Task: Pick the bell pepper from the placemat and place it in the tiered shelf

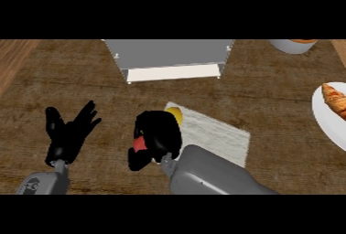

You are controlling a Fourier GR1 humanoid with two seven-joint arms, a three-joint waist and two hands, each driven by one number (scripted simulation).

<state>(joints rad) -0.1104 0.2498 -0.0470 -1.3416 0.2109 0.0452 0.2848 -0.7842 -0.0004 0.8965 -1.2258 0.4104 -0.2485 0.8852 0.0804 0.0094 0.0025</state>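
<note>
the right hand (159, 137) is down over the near left edge of the placemat (213, 135), its fingers curled round the pepper (140, 144). only a red patch with a speck of green shows between the black fingers, so most of the pepper is hidden; whether it has left the mat or is just being gripped there is hard to tell from this steep view. a small yellow thing (175, 113) peeks out just beyond the hand, on the mat's far corner.

the left hand (67, 130) rests open at the left, fingers spread and pointing up, well apart from the work.

the shelf (172, 59) stands beyond the mat toward the far edge of the counter (67, 82), with nothing visible in it. a plate (324, 123) with a croissant (336, 98) sits at the right edge.

so the grasp looks made, or nearly so. what is left is the larger part: lift the pepper, carry it forward over the mat, and set it into the shelf.
</note>
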